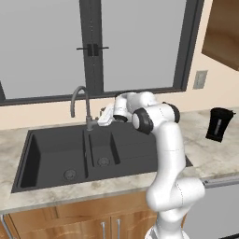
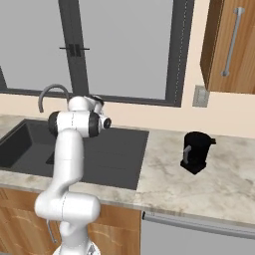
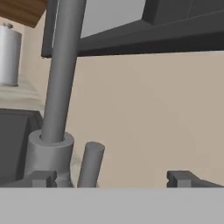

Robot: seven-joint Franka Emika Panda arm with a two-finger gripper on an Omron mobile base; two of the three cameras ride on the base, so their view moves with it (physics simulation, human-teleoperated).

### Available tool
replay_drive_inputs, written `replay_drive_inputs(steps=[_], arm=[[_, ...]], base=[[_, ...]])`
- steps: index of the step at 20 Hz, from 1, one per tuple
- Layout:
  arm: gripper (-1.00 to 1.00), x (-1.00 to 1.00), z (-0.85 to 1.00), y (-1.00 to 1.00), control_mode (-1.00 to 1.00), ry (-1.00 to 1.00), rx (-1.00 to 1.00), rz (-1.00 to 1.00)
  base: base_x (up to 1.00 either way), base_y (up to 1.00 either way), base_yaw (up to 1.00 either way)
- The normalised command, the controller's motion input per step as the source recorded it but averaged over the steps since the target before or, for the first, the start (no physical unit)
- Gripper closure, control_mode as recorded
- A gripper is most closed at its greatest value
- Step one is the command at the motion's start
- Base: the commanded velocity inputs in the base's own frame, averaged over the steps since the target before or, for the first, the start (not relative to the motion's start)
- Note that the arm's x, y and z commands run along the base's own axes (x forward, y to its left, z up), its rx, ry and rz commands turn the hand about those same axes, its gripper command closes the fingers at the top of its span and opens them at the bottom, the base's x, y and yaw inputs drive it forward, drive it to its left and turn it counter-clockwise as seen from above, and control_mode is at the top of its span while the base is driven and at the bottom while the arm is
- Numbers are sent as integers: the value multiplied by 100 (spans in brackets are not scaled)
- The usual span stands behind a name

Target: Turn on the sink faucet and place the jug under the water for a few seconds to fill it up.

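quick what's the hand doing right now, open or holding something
Hand: open, holding nothing, its fingers either side of the tap's lever.

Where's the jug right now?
The jug stands upright on the counter right of the sink, below the wall outlet, well away from the faucet.

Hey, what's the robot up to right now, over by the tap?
Claw open, at the sink faucet base, side lever between its tips. No water running. Jug on the counter right of the sink, untouched. Nothing in the way.
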Motion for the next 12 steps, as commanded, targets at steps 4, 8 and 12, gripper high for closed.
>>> replay_drive_inputs(steps=[4,8,12], arm=[[-100,59,-27,17,-100,3,1,3],[-100,43,-26,13,-100,3,2,4],[100,39,-29,17,-100,8,0,1]], base=[[0,0,0],[0,0,0],[0,0,0]])
